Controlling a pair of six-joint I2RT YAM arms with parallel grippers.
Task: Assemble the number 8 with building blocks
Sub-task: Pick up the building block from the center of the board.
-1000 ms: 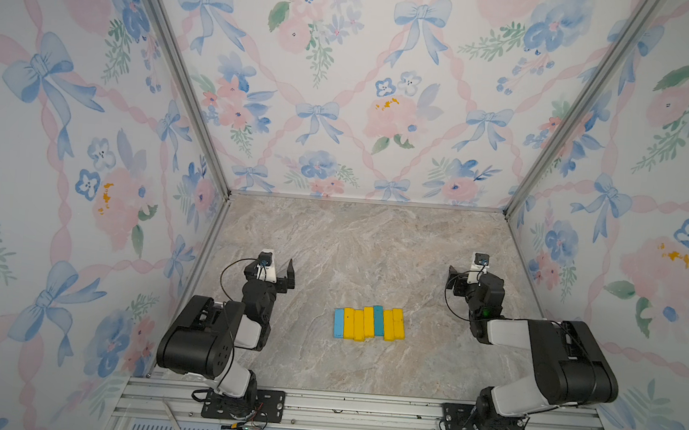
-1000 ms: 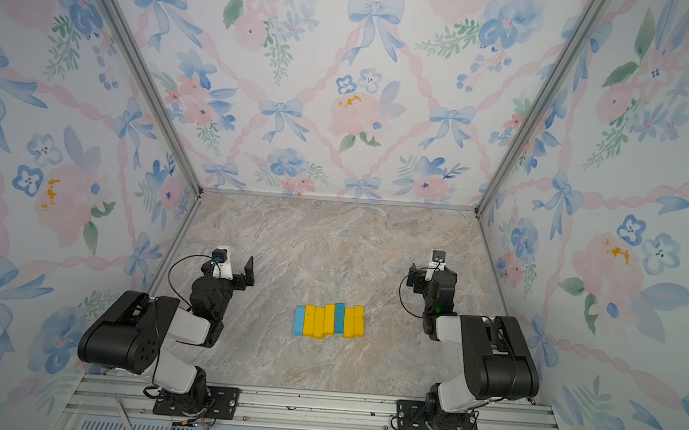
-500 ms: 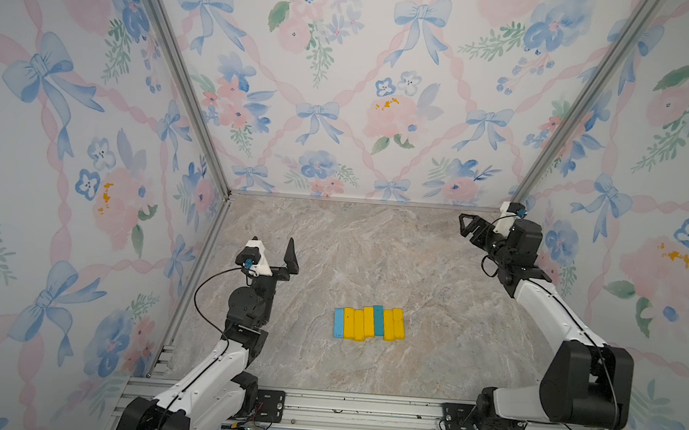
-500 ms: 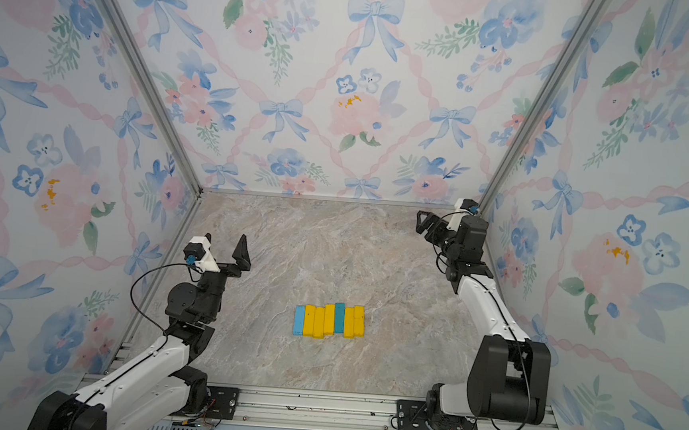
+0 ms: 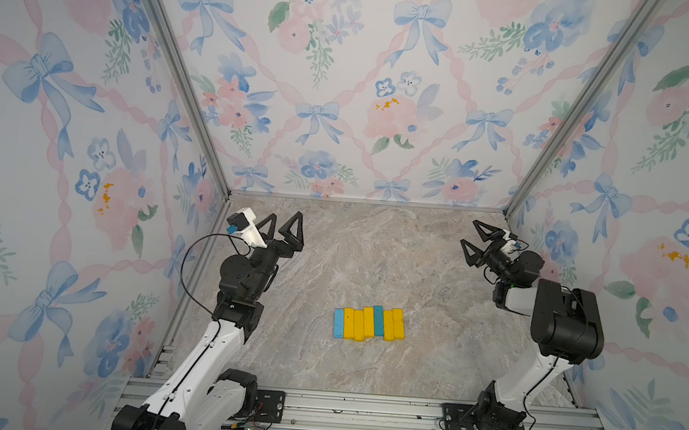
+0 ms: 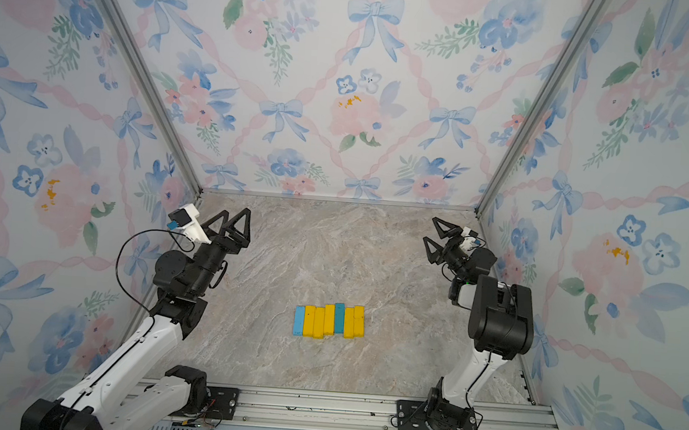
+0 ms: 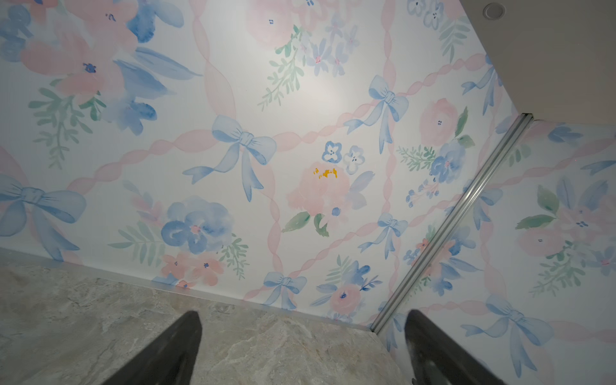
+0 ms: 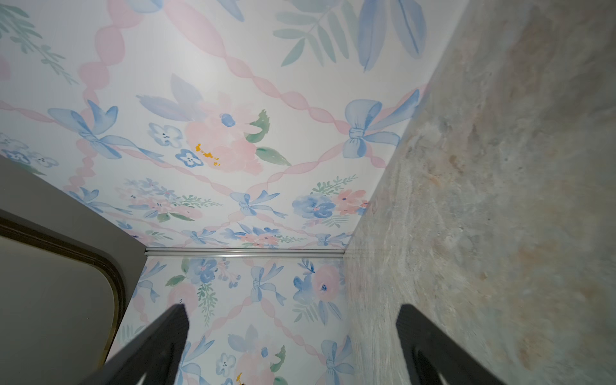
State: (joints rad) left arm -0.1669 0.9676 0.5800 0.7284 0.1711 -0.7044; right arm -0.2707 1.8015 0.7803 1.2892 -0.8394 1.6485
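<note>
Both arms have risen from their folded rest pose, fingers spread.
Left gripper (image 5: 283, 216) and right gripper (image 5: 468, 231) gape empty (both held aloft), well apart from the building blocks (image 5: 368, 323), seven bars side by side on the table (image 5: 373, 247), front centre.

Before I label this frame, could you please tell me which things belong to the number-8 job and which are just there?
Job: five yellow blocks, light blue block, teal block, open left gripper, open right gripper.
Just there: marble tabletop, floral wallpaper, aluminium rail.
</note>
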